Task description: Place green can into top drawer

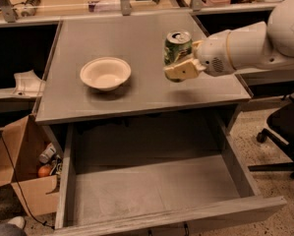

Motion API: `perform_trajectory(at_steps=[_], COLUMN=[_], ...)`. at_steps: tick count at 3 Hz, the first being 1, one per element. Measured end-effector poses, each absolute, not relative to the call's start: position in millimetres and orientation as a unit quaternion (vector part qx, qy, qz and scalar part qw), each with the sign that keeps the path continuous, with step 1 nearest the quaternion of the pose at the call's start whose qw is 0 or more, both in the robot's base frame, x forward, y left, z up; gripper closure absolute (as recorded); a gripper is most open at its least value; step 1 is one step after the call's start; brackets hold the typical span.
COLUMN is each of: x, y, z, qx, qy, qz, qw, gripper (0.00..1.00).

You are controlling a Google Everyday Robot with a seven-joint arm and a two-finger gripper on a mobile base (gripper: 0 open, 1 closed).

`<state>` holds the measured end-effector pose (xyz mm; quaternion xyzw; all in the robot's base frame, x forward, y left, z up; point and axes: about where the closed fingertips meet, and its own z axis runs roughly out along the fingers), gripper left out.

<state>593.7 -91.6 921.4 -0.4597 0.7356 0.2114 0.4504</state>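
The green can [177,49], green with white markings and a silver top, is held upright in my gripper [182,62] just above the right part of the grey tabletop [112,33]. One cream finger [182,71] shows in front of the can's lower half; the other is hidden behind it. My white arm reaches in from the right. The top drawer [151,191] stands pulled out below the table's front edge, wide and shallow, with nothing on its flat grey bottom. The can is behind and above the drawer's right half.
A cream round bowl [105,73] sits on the table left of the can. A brown cardboard box [23,176] with small items stands on the floor at the left. A black office chair [284,132] is at the right. Shelves and clutter line the back.
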Motion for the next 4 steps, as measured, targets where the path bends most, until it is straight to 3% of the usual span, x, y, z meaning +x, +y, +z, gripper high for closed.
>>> perform_trajectory(at_steps=[4], x=[551.5], y=[-135.7], z=[937.7], qx=[-0.410], qy=[0.768], qz=[0.173], qw=[0.459], gripper=[1.00])
